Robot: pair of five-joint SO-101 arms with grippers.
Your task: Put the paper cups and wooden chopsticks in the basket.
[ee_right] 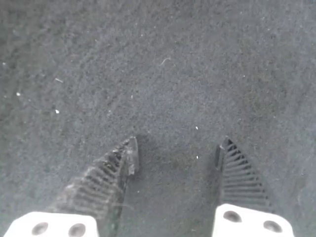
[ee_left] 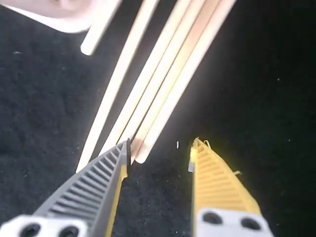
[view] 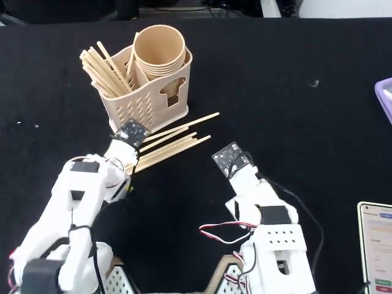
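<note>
Loose chopsticks [view: 177, 147] [ee_left: 168, 84]: bundle lying flat on black cloth [view: 294, 122], approx centre of high view. Long axis runs 8 o'clock to 2 o'clock; sticks roughly parallel, fanned slightly, far ends toward 2. Near ends at 8 o'clock sit under the left arm [view: 86, 184] wrist.

Left gripper [ee_left: 160, 148]: fingers spread apart, nothing between them. Wrist view: stick ends lie just beside the grey finger tip; can't tell if touching. Yellow finger is off to the side of the bundle, over bare cloth.

Basket [view: 144, 107]: beige, slotted walls, upright, at 11 o'clock from the bundle, close by. Paper cups [view: 159, 49] are nested in a stack in one compartment, mouths up. Stowed chopsticks [view: 104, 70] stand in the other, leaning out toward 10 o'clock.

Right gripper [ee_right: 177, 148]: fingers parted, empty, over bare cloth. Right arm [view: 263, 208] is at 4 o'clock from the bundle, apart from it.

Surroundings: cloth w/ small lint specks. Purple object [view: 384, 98] at 3 o'clock edge. Lit screen [view: 375, 245] at 4 o'clock corner. Perforated base plates [view: 116, 280] at 6 o'clock.
</note>
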